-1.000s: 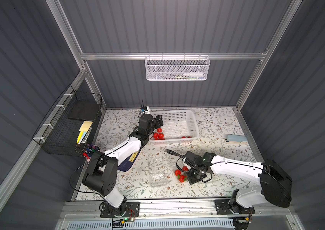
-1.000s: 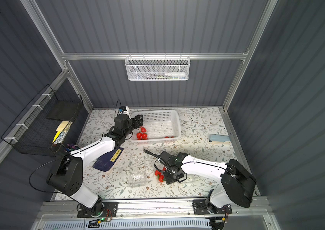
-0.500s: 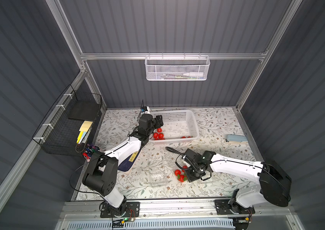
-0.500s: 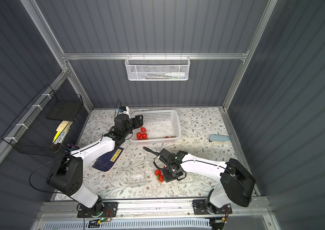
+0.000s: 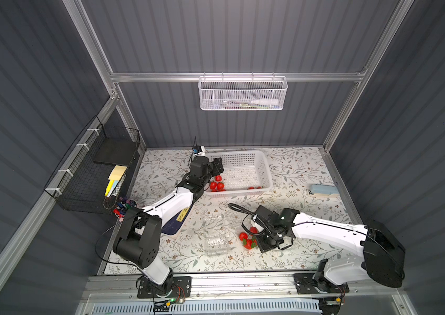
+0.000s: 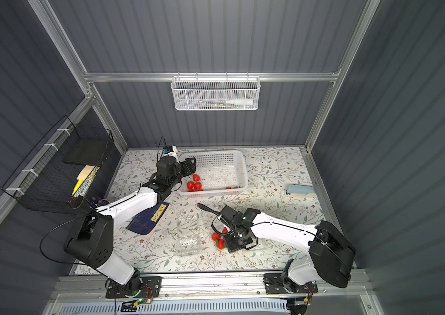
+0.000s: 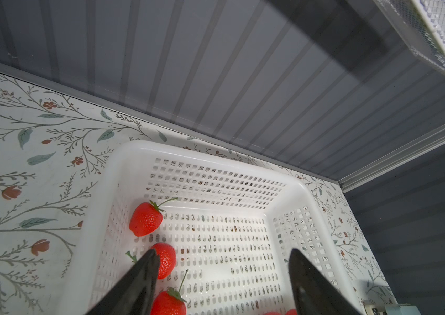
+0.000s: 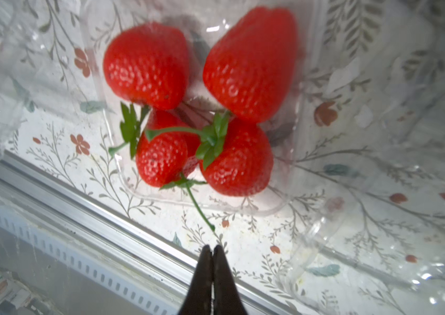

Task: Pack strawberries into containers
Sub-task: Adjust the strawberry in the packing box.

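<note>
Glossy red strawberries (image 8: 243, 68) w/ green caps; right end effector (image 8: 212, 246) together, left end effector (image 7: 223, 252) apart.

Bright overhead light, soft wrist-view blur

A basket (image 5: 267, 170) stands at the back of the tabletop (image 5: 305, 259), with strawberries (image 5: 217, 185) in its left end. Nearer the front, four packed strawberries (image 5: 246, 240) lie in a clamshell container (image 8: 284, 203); another container (image 5: 217, 245) sits just left of it.

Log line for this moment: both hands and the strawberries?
left hand: open, above white basket | right hand: shut, empty, by container | strawberries: several in container, more in basket
</note>
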Action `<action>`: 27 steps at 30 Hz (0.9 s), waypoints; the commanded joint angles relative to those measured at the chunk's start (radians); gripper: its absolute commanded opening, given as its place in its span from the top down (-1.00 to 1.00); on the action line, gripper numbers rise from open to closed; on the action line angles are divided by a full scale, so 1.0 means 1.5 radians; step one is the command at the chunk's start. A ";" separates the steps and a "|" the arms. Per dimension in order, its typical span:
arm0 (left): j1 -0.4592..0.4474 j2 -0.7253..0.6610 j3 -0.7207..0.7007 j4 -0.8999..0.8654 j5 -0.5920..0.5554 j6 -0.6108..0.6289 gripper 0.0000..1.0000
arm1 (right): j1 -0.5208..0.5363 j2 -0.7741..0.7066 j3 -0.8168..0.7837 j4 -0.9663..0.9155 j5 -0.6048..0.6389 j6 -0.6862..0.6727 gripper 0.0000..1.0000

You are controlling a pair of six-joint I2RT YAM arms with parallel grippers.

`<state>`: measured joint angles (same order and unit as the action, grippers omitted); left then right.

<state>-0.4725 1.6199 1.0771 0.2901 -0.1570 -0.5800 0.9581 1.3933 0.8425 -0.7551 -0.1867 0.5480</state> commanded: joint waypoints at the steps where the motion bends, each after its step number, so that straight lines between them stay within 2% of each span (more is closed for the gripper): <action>1: -0.004 0.010 0.004 -0.006 -0.002 0.011 -0.53 | 0.018 -0.019 -0.022 0.017 -0.042 0.018 0.94; 12: -0.004 0.013 0.008 -0.006 -0.002 0.011 -0.53 | 0.030 0.061 -0.005 0.045 0.016 0.024 0.96; 27: -0.004 0.021 0.017 -0.009 -0.001 0.012 -0.53 | -0.005 0.047 0.022 0.000 0.069 0.013 0.97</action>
<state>-0.4725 1.6318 1.0771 0.2832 -0.1570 -0.5800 0.9604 1.4807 0.8505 -0.7212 -0.1059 0.5751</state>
